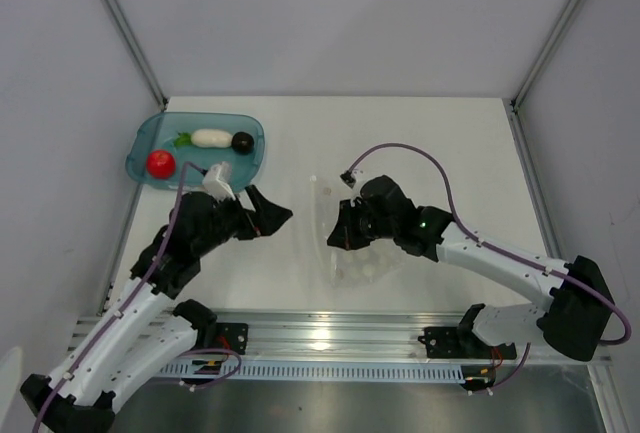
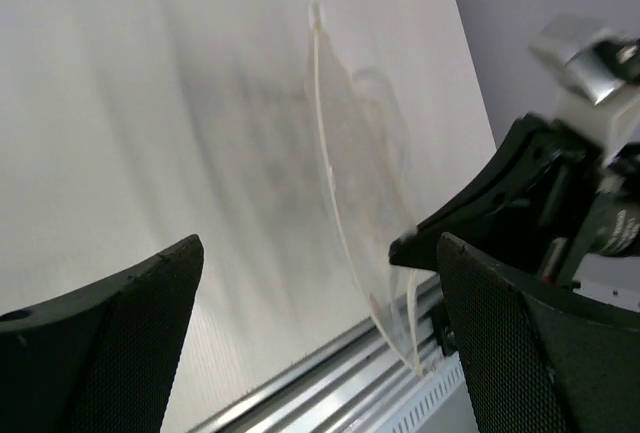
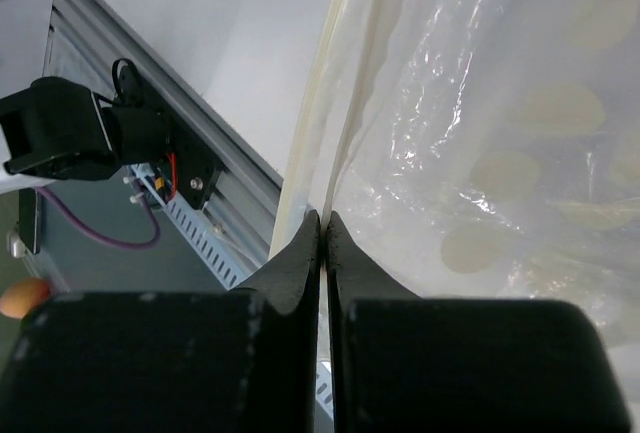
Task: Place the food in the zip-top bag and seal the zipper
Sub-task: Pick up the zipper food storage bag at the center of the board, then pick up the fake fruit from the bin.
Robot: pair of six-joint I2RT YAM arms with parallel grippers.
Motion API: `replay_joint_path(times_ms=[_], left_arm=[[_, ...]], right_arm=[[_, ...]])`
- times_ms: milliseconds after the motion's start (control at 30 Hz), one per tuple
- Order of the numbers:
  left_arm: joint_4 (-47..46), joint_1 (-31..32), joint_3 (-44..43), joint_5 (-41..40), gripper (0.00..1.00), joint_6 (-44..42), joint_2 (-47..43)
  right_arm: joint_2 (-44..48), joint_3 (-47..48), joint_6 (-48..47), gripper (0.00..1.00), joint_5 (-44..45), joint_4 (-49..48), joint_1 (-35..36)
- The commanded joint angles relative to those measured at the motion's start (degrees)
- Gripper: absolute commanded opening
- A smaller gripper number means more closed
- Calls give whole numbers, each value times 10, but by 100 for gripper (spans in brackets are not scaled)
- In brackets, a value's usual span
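Top external view: the bag (image 1: 365, 265) hangs crinkled over the white worktop (image 1: 430, 133), between the two arms and near the front rail (image 1: 330, 335). The right fingers (image 1: 340, 235) are raised at the bag's left edge. The left fingers (image 1: 272, 210) hang just to the left of it, apart from the plastic. The tomato (image 1: 160, 162), radish (image 1: 210, 138) and dark piece (image 1: 242, 141) all sit in the teal tray (image 1: 255, 160) at the far left. The radish and the dark piece touch end to end, and the tomato is alone at the near side.

Right wrist view: the fingers are pressed together on the bag's edge, with the pale zipper (image 3: 335, 93) running away from their tips.

Left wrist view: the fingers are spread wide and grip nothing. The bag's edge stands up off the worktop as a thin curved line ahead of them. The right fingers pinch its lower end.
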State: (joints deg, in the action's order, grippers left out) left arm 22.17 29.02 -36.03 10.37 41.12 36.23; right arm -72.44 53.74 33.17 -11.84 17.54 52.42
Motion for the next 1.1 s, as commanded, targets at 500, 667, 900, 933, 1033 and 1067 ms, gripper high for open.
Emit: replay_joint_path(times_ms=[500,667,900,933,1033,1067], left_arm=[[56,-218,-272,-83,100,22,310],[59,-227,-309,-123,99,80,393],[141,-258,-480,-85,99,92,589],[138,-260,-487,-85,99,94,602],[83,-267,-482,-89,97,105,627],[66,-270,-477,-87,95,111,638]], right_arm=[[-64,183,-50,0,-141,187,-135],[-96,226,-63,0,-147,268,-160],[-132,243,-57,0,-164,283,-214],[-143,246,-55,0,-163,280,-218],[-179,269,-46,0,-165,287,-232],[-189,285,-45,0,-166,290,-234]])
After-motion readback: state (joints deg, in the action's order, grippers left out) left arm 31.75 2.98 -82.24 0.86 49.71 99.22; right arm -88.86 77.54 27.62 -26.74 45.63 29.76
